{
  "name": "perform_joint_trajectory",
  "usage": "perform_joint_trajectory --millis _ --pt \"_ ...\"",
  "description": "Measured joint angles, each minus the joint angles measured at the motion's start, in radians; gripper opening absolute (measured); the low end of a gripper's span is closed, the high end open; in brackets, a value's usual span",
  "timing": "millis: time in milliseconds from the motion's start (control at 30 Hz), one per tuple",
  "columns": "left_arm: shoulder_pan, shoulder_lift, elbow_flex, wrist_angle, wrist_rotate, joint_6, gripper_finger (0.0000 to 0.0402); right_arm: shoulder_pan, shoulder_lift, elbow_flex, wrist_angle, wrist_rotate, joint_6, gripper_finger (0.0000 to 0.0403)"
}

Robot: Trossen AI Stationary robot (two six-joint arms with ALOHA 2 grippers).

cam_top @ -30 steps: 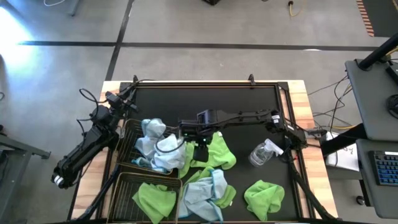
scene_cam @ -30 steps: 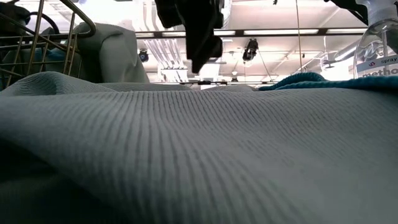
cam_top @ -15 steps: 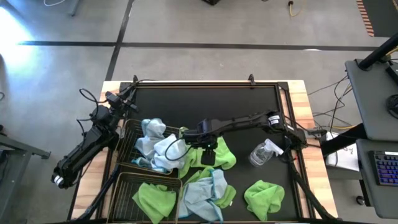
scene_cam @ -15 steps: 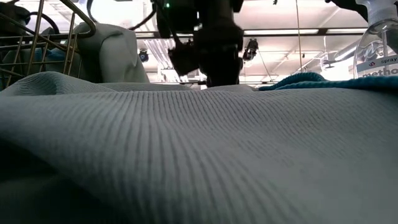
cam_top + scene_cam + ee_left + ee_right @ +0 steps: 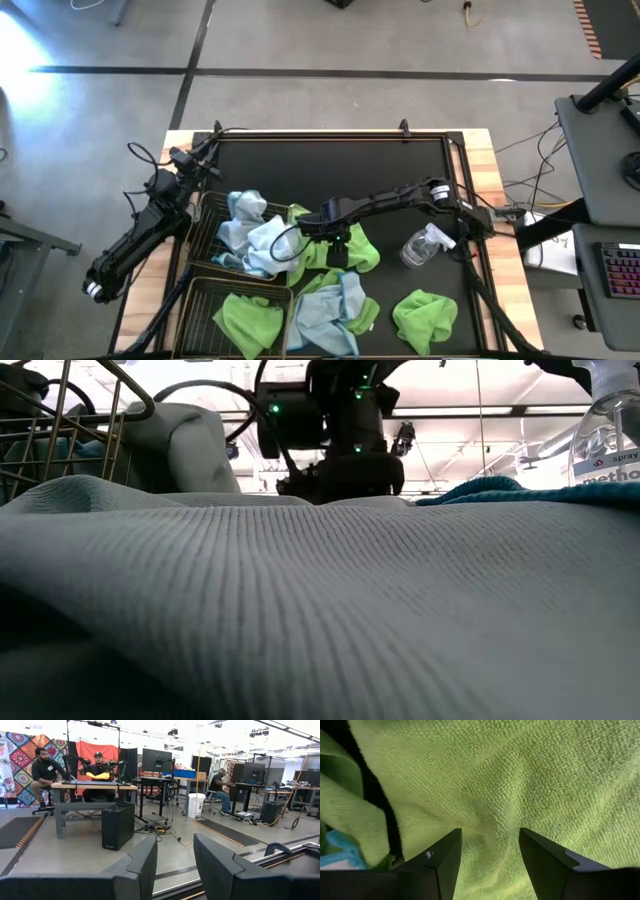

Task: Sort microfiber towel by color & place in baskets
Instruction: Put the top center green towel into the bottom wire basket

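Since one second ago the right gripper (image 5: 338,250) has come down from above the cloths and now sits on the green towel (image 5: 352,246) in the middle of the desk (image 5: 330,165). In the right wrist view its jaws are parted, with both fingers (image 5: 442,855) pressing into the green pile and a small fold between them; they have not yet closed on it.

The left gripper (image 5: 175,860) waits off the left edge of the desk, jaws apart, facing the room.

The far basket (image 5: 200,225) holds pale blue towels (image 5: 250,235). The near basket (image 5: 200,295) holds one green towel (image 5: 248,320). A blue and green heap (image 5: 335,305) lies just beside the near basket, and another green cloth (image 5: 425,318) lies well to the right. A spray bottle (image 5: 425,245) lies near the desk's right side.
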Motion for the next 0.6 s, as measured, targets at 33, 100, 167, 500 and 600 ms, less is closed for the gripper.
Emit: perform_joint_trajectory --millis 33,100,167,500,600 --pt "0.000 0.000 0.000 0.000 0.000 0.000 0.0113 -0.001 0.000 -0.008 0.010 0.004 -0.002 0.0192" --pt "0.000 0.000 0.000 0.000 0.000 0.000 0.0113 -0.002 0.000 -0.025 0.030 0.027 -0.011 0.0192" --pt "0.000 0.000 0.000 0.000 0.000 0.000 0.0113 -0.002 0.000 -0.037 0.044 0.051 -0.012 0.0192" --pt "0.000 0.000 0.000 0.000 0.000 0.000 0.0113 -0.002 0.000 -0.054 0.059 0.108 -0.025 0.0181" --pt "0.000 0.000 0.000 0.000 0.000 0.000 0.0113 -0.002 0.000 -0.054 0.060 0.110 -0.025 0.0154"
